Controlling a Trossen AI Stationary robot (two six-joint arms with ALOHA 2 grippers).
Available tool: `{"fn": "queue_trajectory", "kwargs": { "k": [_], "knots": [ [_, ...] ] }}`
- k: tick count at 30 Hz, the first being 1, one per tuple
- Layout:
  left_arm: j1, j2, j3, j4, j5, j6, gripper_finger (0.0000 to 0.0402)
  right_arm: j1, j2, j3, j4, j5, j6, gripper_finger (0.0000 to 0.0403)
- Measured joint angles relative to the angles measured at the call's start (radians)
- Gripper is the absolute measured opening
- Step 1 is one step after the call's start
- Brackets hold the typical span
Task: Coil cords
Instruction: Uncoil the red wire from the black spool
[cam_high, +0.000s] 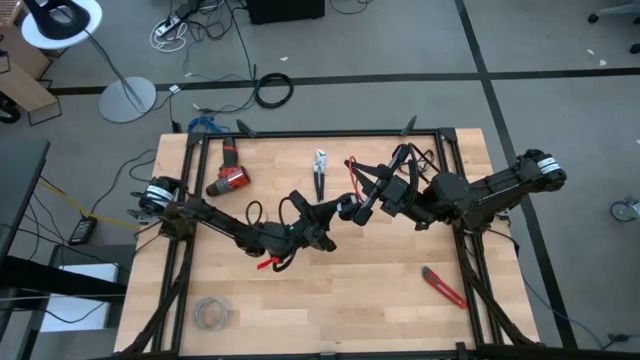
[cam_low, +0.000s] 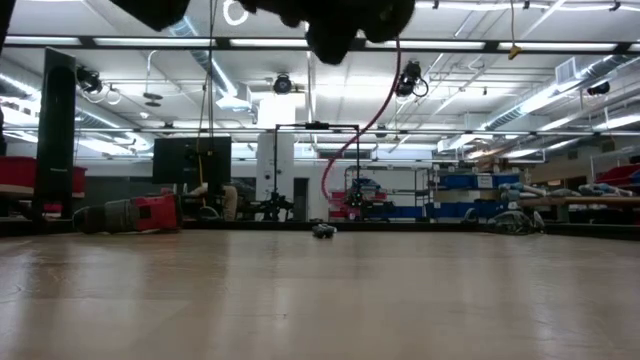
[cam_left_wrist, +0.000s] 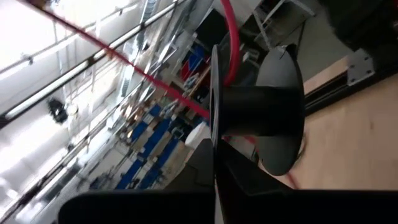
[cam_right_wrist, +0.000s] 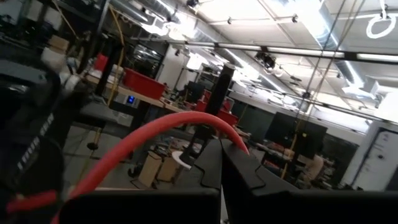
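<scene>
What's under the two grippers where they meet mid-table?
Bare wood of the table. The left gripper holds a black spool and the right gripper holds the red wire lifted, hanging in a loop above the surface. The arms hide the spot directly below from overhead.

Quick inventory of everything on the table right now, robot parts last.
red wire: one, red, held above table centre by right gripper
drill: one, red and black, far left
pliers: one, dark handles, far centre
utility knife: one, red, near right
grey wire bundle: one, pale grey, near left
table: one, light wood
left gripper: shut on rim of black spool, centre
right gripper: shut on red wire, centre
</scene>
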Motion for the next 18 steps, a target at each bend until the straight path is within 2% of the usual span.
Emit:
{"fn": "queue_trajectory", "kwargs": {
  "k": [7, 12, 18],
  "knots": [
    [-0.069, -0.135, -0.047, -0.006, -0.122, -0.045, 0.0001, 0.000, 0.000, 0.000, -0.012, 0.040, 0.003, 0.0022],
    [-0.115, -0.242, -0.087, -0.088, -0.163, -0.206, 0.0000, 0.000, 0.000, 0.000, -0.021, 0.097, 0.011, 0.0047],
    [-0.149, -0.333, -0.110, -0.207, -0.166, -0.374, 0.0000, 0.000, 0.000, 0.000, -0.074, 0.099, 0.014, 0.0088]
  ]
}}
